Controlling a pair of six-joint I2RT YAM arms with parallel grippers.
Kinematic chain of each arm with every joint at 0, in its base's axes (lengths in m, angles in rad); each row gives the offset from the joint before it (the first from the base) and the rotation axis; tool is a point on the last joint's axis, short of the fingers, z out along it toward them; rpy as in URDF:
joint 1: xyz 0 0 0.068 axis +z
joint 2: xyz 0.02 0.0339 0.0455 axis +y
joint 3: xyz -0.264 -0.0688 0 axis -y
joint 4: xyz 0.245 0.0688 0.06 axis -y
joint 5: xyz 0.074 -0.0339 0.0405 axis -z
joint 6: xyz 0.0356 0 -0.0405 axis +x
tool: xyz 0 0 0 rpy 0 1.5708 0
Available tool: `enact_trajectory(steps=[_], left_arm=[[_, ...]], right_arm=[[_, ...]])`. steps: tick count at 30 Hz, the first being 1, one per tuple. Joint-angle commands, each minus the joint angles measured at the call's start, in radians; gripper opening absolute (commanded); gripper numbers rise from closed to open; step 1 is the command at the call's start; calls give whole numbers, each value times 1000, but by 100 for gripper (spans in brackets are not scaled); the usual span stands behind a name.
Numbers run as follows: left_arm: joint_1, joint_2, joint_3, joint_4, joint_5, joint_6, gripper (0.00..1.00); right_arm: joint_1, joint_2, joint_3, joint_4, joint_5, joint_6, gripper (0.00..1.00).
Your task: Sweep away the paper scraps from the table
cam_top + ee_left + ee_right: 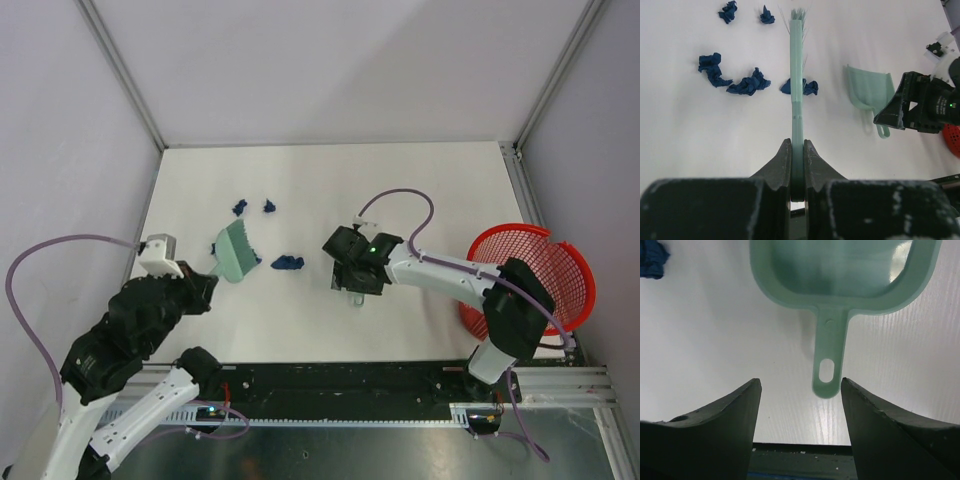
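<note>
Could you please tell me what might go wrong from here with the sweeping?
1. The right pincer stands open with only the tip of the dustpan handle between its jaws; a grip that shallow may let the pan twist or slip.
2. The paper scraps lie scattered as separate bits beside the brush, apart from the dustpan; one stroke could miss or scatter some.
</note>
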Motion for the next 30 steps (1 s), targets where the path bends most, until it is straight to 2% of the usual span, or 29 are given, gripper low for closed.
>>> enact_trajectory(steps=[1,9,17,30], left_arm=[[6,-60,-25,15,-27,38,0],[6,-134,-45,20,-48,16,0],[6,-209,-82,57,-75,-1,0],[6,-199,-98,64,-91,-20,0]], right_arm=[[9,43,-7,-11,66,40,70],[17,60,-41,10,79,70,67],[12,93,-73,71,109,75,58],[12,112,-137,151,134,92,47]])
